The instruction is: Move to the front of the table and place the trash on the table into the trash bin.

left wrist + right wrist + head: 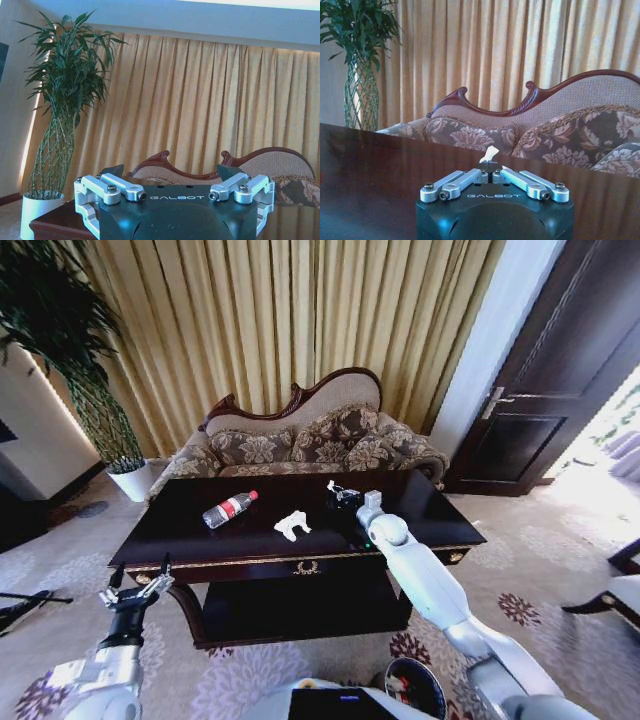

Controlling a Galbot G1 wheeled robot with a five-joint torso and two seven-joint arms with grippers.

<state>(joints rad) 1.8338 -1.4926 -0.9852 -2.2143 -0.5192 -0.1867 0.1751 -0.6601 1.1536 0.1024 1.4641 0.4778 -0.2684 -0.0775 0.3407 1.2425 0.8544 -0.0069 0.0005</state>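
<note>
The dark glossy table [420, 525] stands just ahead of me. A clear plastic bottle with a red label [230, 508] lies on its left half. Crumpled white paper [292, 525] rests near the middle. My right gripper [343, 495] reaches over the right-centre of the tabletop. In the right wrist view this gripper [491, 164] is shut on a small white paper scrap [490, 152] just above the tabletop. Off the front left corner, above the table's height, my left gripper [135, 585] hangs open; its own camera shows the gripper [170, 175] holding nothing. The trash bin [415, 687] sits on the carpet by my base, lower right.
A floral sofa [300, 445] stands right behind the table, with curtains beyond. A white plant pot [132, 480] with a tall plant is at the far left. A dark door [550, 370] is at the right, and a chair [625, 590] at the right edge.
</note>
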